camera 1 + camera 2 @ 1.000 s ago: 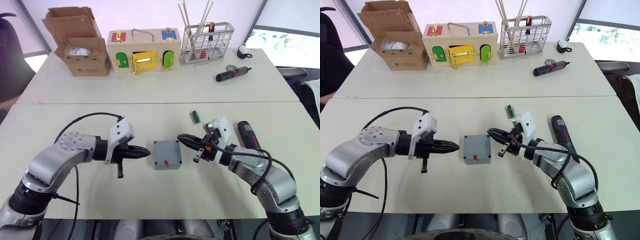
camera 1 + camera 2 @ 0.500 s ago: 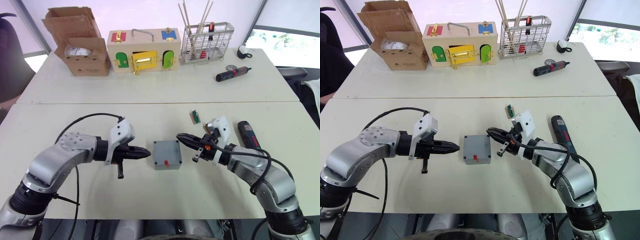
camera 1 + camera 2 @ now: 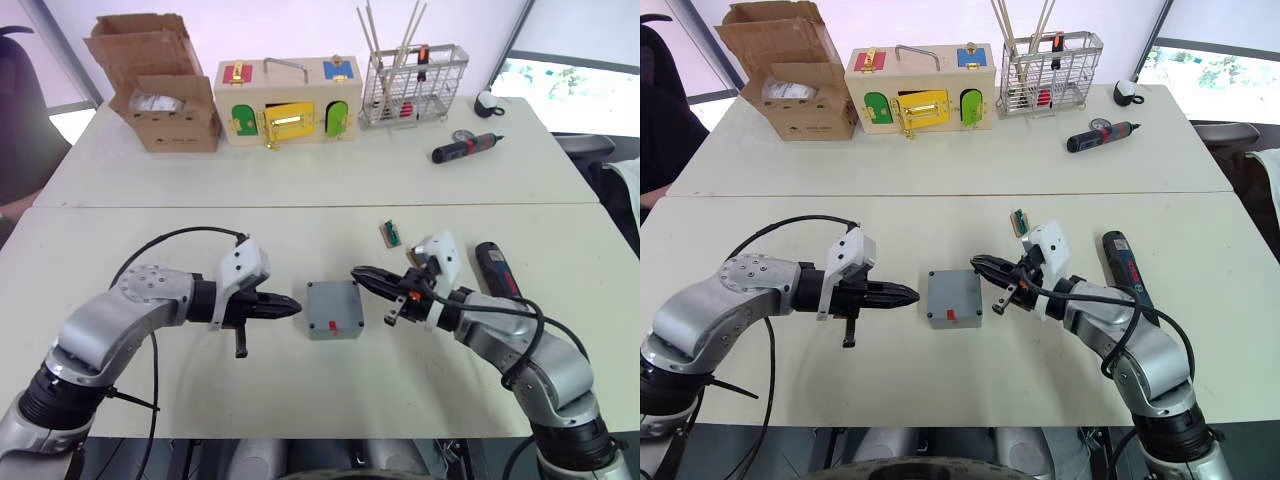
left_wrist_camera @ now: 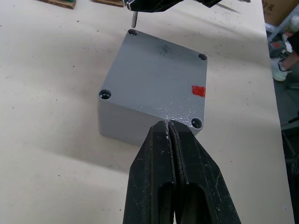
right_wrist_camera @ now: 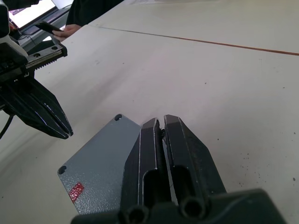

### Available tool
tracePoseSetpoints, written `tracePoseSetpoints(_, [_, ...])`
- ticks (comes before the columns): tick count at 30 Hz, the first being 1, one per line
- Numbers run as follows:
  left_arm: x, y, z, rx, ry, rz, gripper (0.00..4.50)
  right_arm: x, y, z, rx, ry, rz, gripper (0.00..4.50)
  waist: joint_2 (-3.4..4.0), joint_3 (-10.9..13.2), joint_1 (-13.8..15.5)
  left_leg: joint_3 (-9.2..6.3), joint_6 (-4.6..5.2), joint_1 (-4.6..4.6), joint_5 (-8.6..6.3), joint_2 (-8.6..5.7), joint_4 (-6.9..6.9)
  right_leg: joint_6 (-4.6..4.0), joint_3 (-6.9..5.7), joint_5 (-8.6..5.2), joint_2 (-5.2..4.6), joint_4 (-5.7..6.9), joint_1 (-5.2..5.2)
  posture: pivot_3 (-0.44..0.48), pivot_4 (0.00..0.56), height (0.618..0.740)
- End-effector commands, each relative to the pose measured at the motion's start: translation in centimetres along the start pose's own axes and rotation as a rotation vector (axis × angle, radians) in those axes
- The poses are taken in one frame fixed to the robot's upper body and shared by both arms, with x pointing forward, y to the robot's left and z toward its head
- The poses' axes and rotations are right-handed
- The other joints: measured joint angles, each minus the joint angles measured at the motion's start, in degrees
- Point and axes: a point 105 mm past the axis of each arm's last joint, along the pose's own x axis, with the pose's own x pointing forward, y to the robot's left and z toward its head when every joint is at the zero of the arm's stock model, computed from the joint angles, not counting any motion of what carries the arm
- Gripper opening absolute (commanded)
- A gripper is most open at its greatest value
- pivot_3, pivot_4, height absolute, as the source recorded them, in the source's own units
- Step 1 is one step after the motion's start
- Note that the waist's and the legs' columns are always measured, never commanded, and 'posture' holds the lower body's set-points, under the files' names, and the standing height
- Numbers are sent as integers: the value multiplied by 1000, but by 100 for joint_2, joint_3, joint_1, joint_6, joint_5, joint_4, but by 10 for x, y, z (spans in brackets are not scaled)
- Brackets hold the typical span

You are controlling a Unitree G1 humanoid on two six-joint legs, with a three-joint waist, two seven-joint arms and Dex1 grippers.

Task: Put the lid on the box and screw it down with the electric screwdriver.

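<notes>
The lid (image 4: 159, 79) is seated on the box (image 3: 333, 309), flush, with all four corner screw holes visible and empty in the left wrist view; a red mark sits near one edge. The assembly rests on the near desk (image 3: 320, 390), between the two grippers.

Compared with one second ago, the box and lid have not moved. The only change is small — the right gripper (image 3: 358, 274) has crept slightly closer to the box's right upper corner. Its fingers are pressed together, and a thin metal pin, probably a screw, hangs at its tip directly over a corner hole in the left wrist view. Whether the pin is actually pinched cannot be confirmed.

The left gripper (image 3: 294, 308) remains level with the box's left side, fingers pressed together, tip just beside the lid edge and holding nothing.

The electric screwdriver (image 3: 497, 271) lies untouched on the desk to the right of the right arm.

Assessment: lid placement appears complete — the task is now at screw insertion, with driving not yet begun. A misaligned drop at the corner hole is the main risk.
</notes>
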Motion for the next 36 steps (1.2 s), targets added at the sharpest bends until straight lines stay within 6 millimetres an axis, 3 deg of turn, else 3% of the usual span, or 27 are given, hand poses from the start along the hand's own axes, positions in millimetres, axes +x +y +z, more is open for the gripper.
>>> tracePoseSetpoints(1, [0,-2,3,30,-6,-1,0,0,6,7,-24,-30,23,88,0,0,1,0,0,0,0,0,0,0,0,0,0,0,0,0,150,740])
tracePoseSetpoints(26, [-1,-1,3,31,-4,5,0,3,0,-6,-10,-7,4,88,0,0,2,0,0,0,0,0,0,0,0,0,0,0,0,0,150,740])
tracePoseSetpoints(29, [-1,-1,3,30,-3,7,0,3,1,-6,-13,-10,11,954,0,0,2,0,0,0,0,0,0,0,0,0,0,0,0,0,150,740])
tracePoseSetpoints(33, [-1,0,2,28,-2,10,0,2,2,-2,-19,-18,21,2951,0,0,1,0,0,0,0,0,0,0,0,0,0,0,0,0,150,740])
tracePoseSetpoints(36, [-1,0,1,24,-1,13,0,-1,-3,3,-45,-25,-9,3928,0,0,2,0,0,0,0,0,0,0,0,0,0,0,0,0,150,740])
